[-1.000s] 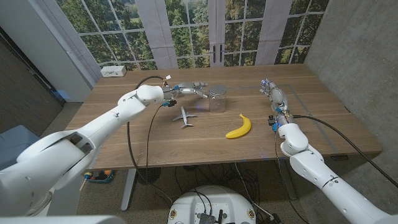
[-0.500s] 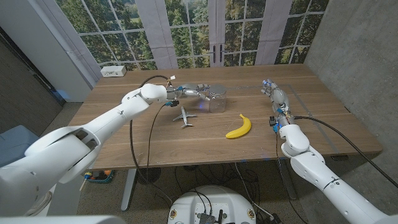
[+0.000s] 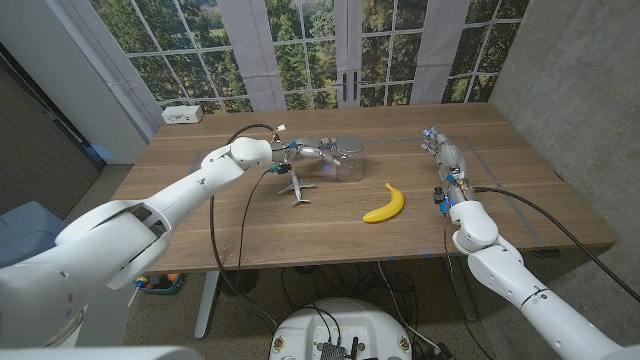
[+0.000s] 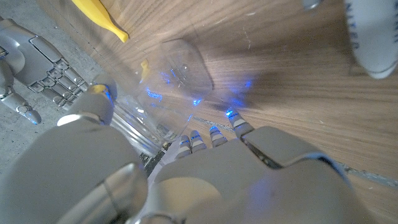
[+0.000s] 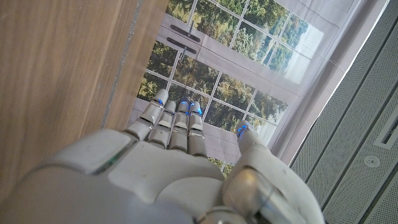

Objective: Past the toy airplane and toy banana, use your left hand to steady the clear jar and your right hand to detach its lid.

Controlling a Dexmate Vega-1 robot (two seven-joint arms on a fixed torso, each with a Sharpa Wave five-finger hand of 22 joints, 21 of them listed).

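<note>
The clear jar (image 3: 350, 163) with its flat lid (image 3: 351, 149) stands mid-table, beyond the grey toy airplane (image 3: 297, 186) and the yellow toy banana (image 3: 385, 204). My left hand (image 3: 318, 152) reaches in from the jar's left, its fingers (image 3: 338, 151) at the jar's upper side. In the left wrist view the jar (image 4: 177, 68) sits between the thumb (image 4: 93, 102) and the fingers (image 4: 214, 132); a firm grip is not plain. My right hand (image 3: 441, 150) stands apart at the right, fingers straight, holding nothing. The banana (image 4: 102, 18) lies on the near side of the jar.
A white box (image 3: 182, 114) sits at the table's far left corner. Bare wood lies between the jar and my right hand. The table's right edge (image 3: 560, 180) runs close beside my right arm. Windows stand behind the table.
My left hand has come down a little beside the jar. The right hand, the airplane and the banana have stayed where they were.
</note>
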